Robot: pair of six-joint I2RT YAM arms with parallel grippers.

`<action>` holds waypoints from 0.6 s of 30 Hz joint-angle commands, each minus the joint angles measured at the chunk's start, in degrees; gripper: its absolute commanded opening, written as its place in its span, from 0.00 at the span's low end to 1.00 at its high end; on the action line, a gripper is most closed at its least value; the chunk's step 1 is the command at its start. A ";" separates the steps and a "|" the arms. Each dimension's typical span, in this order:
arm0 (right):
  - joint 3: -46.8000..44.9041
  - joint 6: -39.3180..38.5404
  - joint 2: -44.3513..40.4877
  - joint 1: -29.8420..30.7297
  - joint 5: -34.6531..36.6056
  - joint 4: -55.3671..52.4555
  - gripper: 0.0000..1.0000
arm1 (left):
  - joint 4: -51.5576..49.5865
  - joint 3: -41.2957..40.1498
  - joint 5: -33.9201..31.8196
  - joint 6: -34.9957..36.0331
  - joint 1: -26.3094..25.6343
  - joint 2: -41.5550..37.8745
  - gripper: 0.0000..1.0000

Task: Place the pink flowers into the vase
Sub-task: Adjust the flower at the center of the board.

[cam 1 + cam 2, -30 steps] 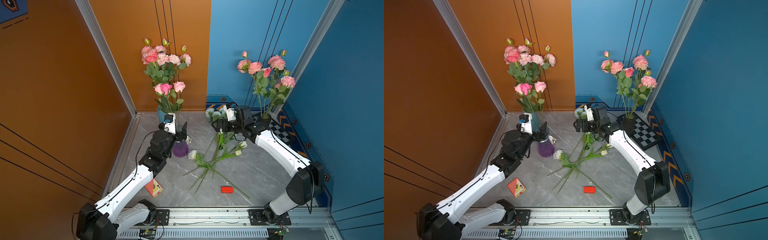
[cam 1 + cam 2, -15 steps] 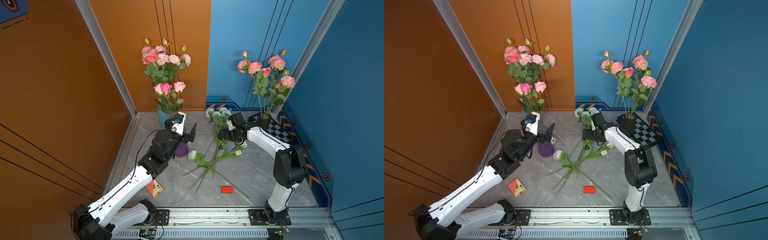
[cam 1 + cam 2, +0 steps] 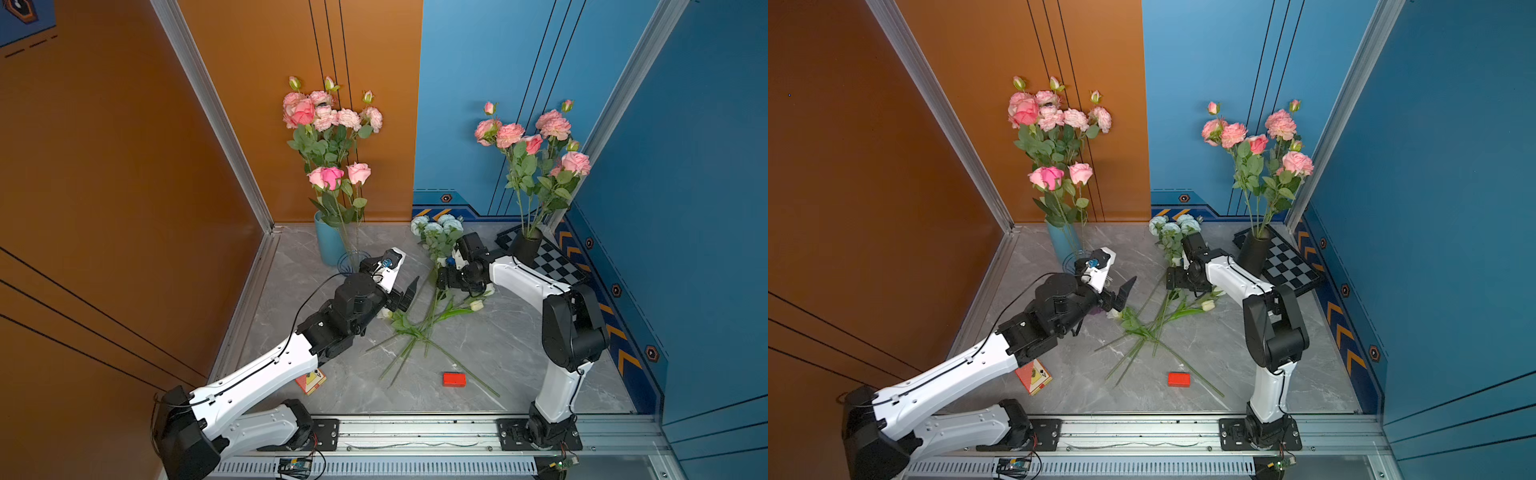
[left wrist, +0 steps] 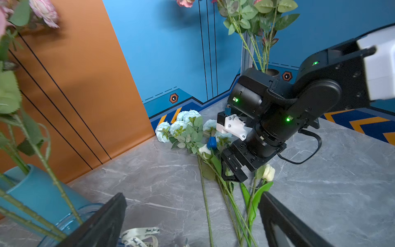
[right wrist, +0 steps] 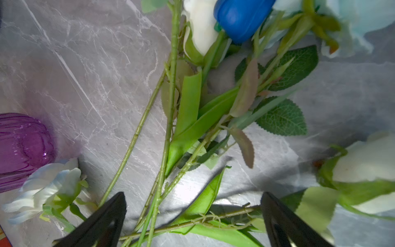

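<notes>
My two arms reach over the grey marbled tabletop (image 3: 519, 357), both sets of fingers spread wide and holding nothing. My left fingers (image 3: 405, 297) hang above the tabletop just beside a clear ribbed glass vase (image 3: 353, 262) and a matte blue cylinder vase (image 3: 326, 245) in the far corner by the orange wall. The pink flowers (image 3: 328, 116), ruffled and rose-shaped heads on long green stems, stand upright in that corner, their stems running down into those two vases; which stem goes in which vase I cannot tell. More pink flowers stand in a black round vase (image 3: 525, 249) just in front of a black-and-white chequered board (image 3: 557, 266) by the blue wall. My right fingers (image 3: 1173, 278) point down over a loose heap of green stems (image 3: 419, 332) lying crossed on the tabletop, close above them without closing on any. In the right wrist view the stems run between my fingertips (image 5: 106, 218), with a white tulip-like bloom (image 5: 201, 27) and a dark blue tulip bud (image 5: 241, 17) beyond. The same view shows a purple ribbed glass vase (image 5: 21, 149) to one side. A bunch of pale blue ruffled flowers (image 3: 436, 228) lies at the far end of the heap. Near the front rail lie a small red block (image 3: 454, 379) and a red and yellow card box (image 3: 1034, 376), the box partly under my left arm.
</notes>
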 commanded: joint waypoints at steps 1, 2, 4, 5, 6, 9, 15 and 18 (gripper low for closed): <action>-1.58 -0.51 -0.86 -0.03 0.99 -0.63 1.00 | -0.28 -0.23 -1.37 -1.74 -1.16 1.42 0.99; -2.03 -0.51 -1.11 -0.03 0.98 -0.33 1.00 | -0.14 0.05 -1.33 -1.75 -1.31 1.87 0.99; -2.79 -0.60 -1.87 -0.01 0.99 0.08 1.00 | 0.13 0.53 -1.25 -1.69 -1.46 2.64 0.99; -3.10 -0.63 -2.16 -0.11 1.11 0.23 1.00 | 0.17 0.65 -1.39 -1.60 -1.59 3.02 0.98; -3.29 -0.76 -2.49 -0.11 1.33 0.27 1.00 | 0.17 0.81 -1.44 -1.60 -1.65 3.27 0.99; -4.45 -1.04 -3.62 -0.40 1.35 1.02 1.00 | 0.26 0.84 -1.63 -1.77 -1.74 3.59 0.99; -5.80 -1.26 -5.79 -0.56 1.65 3.29 1.00 | 0.53 1.14 -2.84 -2.67 -0.85 3.49 0.98; -5.75 -0.88 -7.26 -0.80 1.61 3.81 1.00 | -0.05 2.79 -2.30 -2.57 -0.38 4.20 0.99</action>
